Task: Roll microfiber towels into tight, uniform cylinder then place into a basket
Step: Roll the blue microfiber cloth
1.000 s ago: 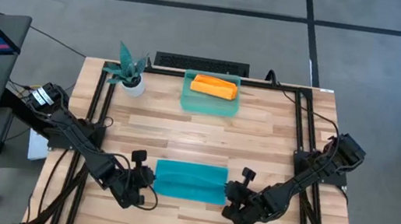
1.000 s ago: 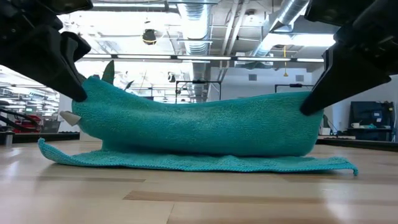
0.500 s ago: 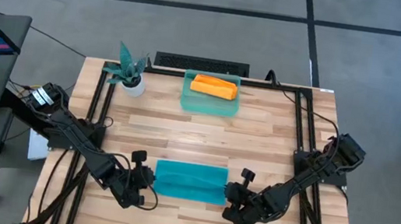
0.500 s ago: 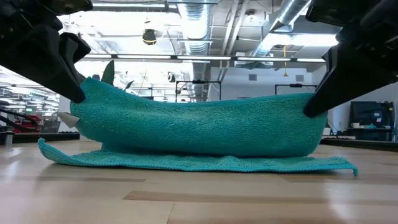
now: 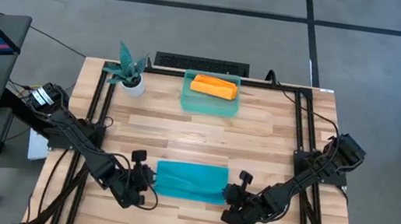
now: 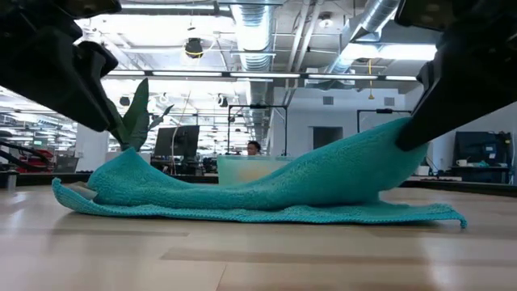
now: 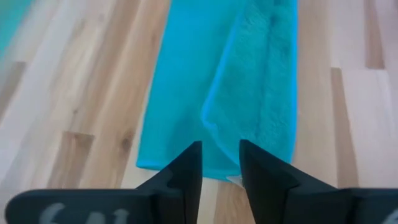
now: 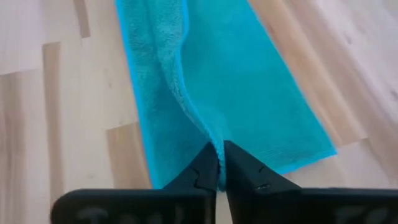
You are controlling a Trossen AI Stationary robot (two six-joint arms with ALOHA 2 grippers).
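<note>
Left jaws [image 7: 219, 163] have sprung apart and dropped their end of the teal towel [image 5: 191, 181], which slumps on the bench [image 5: 260, 136]; right jaws [image 8: 219, 163] still pinch theirs; the roll is loosening.

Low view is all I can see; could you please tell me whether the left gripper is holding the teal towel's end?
Observer: No, the left gripper stands open over the teal towel, gripping nothing.
Operator: And the right one?
Observer: The right gripper is pinched shut on the towel's raised fold at its end.
Operator: Is anything in the basket?
Observer: Yes, the rolled orange towel lies in the basket at the far edge of the table.
</note>
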